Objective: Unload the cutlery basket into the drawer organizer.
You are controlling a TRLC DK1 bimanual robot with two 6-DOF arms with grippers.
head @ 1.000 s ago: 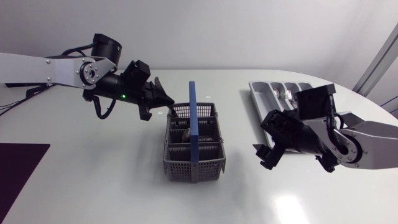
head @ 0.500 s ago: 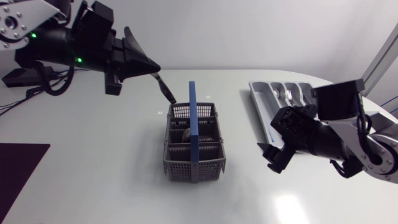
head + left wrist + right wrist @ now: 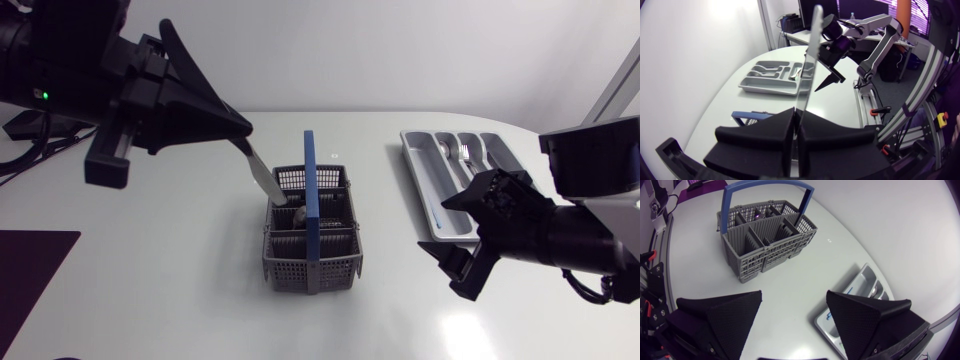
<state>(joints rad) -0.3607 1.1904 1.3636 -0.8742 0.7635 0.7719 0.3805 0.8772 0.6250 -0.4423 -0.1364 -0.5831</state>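
Observation:
My left gripper (image 3: 238, 132) is high above the table's left half, shut on a silver knife (image 3: 260, 172) whose free end hangs over the back left corner of the grey cutlery basket (image 3: 290, 255). The basket has a blue handle (image 3: 312, 200) and some cutlery left inside. In the left wrist view the knife (image 3: 807, 65) sticks out ahead of the closed fingers (image 3: 782, 135). The grey drawer organizer (image 3: 432, 205) lies at the back right with cutlery in its compartments. My right gripper (image 3: 458, 232) hovers open in front of the organizer; in its own view the right gripper (image 3: 795, 315) holds nothing.
The basket (image 3: 767, 235) stands ahead of my right gripper, and the organizer (image 3: 860, 292) lies beside it. A dark mat (image 3: 30, 270) sits at the table's front left corner. Bare white tabletop lies between basket and organizer.
My left arm has risen steeply, drawing the knife up out of the basket. My right arm has also lifted and shifted slightly right, fingers still apart.

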